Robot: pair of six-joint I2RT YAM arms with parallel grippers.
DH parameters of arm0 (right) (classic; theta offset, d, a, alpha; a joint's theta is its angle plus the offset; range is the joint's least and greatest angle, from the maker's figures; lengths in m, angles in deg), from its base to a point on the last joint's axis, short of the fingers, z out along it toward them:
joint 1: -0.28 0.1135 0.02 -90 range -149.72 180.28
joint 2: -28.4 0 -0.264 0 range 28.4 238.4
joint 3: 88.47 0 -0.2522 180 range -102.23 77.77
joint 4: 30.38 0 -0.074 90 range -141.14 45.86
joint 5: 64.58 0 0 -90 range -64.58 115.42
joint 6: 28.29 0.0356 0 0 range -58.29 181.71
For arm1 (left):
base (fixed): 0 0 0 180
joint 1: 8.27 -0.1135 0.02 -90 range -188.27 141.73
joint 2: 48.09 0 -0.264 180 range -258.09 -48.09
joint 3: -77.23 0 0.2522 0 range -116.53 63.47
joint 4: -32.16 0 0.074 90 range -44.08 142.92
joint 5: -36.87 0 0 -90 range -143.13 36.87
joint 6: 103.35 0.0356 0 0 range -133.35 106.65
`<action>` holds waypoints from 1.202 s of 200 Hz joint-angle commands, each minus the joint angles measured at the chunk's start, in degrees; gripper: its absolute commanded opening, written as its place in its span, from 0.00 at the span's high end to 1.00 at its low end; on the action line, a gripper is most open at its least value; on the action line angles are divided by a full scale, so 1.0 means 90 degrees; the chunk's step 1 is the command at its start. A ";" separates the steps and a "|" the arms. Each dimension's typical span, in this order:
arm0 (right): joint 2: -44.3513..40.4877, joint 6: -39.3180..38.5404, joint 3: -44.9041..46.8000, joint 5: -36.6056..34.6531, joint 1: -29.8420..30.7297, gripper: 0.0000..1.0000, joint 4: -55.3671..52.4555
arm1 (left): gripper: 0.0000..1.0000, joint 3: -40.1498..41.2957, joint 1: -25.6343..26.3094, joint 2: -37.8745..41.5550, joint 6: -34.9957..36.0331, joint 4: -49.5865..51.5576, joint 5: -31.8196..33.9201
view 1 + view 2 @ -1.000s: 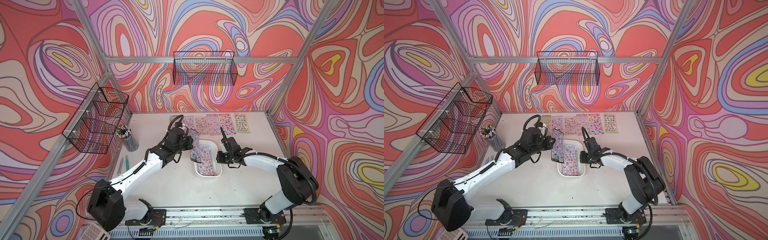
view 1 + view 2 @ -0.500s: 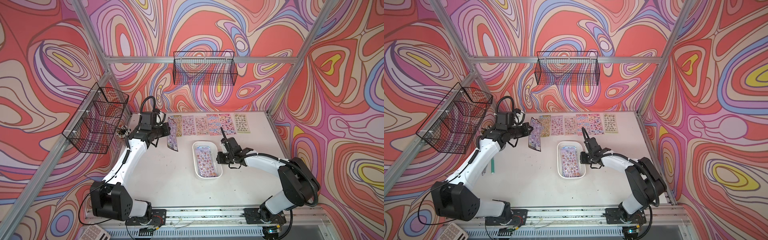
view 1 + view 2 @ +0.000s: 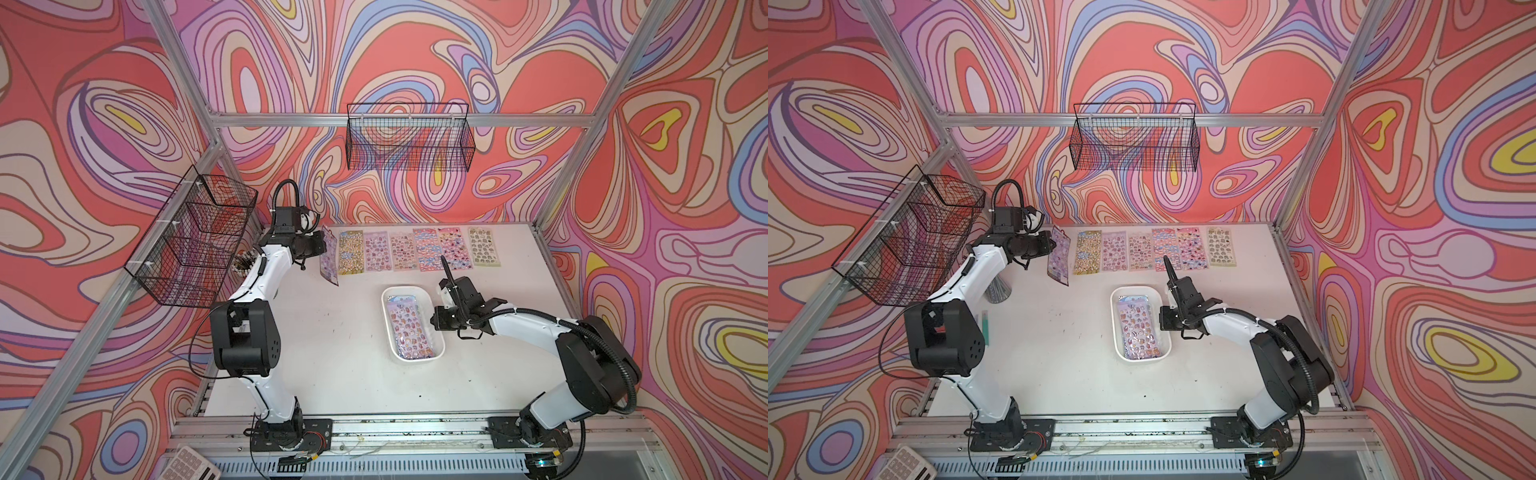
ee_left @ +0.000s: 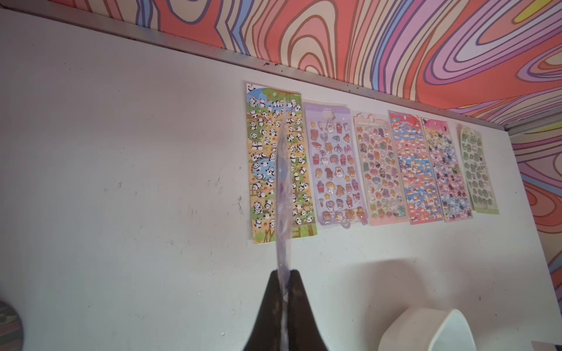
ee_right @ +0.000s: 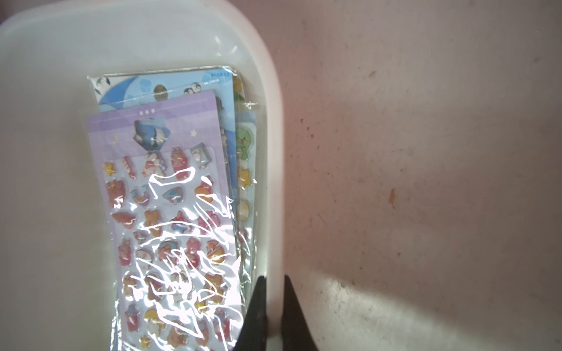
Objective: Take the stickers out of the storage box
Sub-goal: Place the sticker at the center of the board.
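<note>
Robot cell seen from above: white table, swirly pink-orange walls, two arms mounted at the near edge.

The left gripper is at the far left of the table, clamped tight on one held sheet of lilac-toned stickers. In the left wrist view its two black fingers pinch the sheet's edge. The sheet stands near upright, seen almost edge-on. It hangs just beside the left end of a row of six sheets lying flat, side by side, along the table's far edge. Left to right: panda sheet, lilac, peach-pink, red-and-blue, pink, pale green. The held sheet's lower corner looks close to the table, but I can't tell from these angles whether it touches.

The storage box, a shallow white tray w/ rounded corners, sits mid-table, well apart from the row. More stickers lie inside it, stacked approx. lengthwise. A lilac sheet in a shiny plastic sleeve is on top, w/ a blue penguin sheet under it. A sheet w/ green and yellow figures pokes out at one side.

The right gripper is at the box's right long side. In the right wrist view its black fingers straddle the rim, one inside and one outside, closed onto the box wall.

Misc.: a black wire basket hangs on the back wall, and another wire basket on the left wall.
</note>
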 commanded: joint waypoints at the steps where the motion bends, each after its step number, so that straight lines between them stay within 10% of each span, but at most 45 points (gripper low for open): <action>1: 0.0113 -0.0123 0.0162 0.0207 0.0020 1.00 -0.0127 | 0.99 -0.0761 -0.0026 -0.0602 0.0365 -0.0342 -0.0148; 240: 0.0284 -0.0298 -0.0190 0.0140 0.0014 1.00 -0.0634 | 0.93 -0.3890 -0.0484 -0.3953 0.1141 0.0709 -0.0381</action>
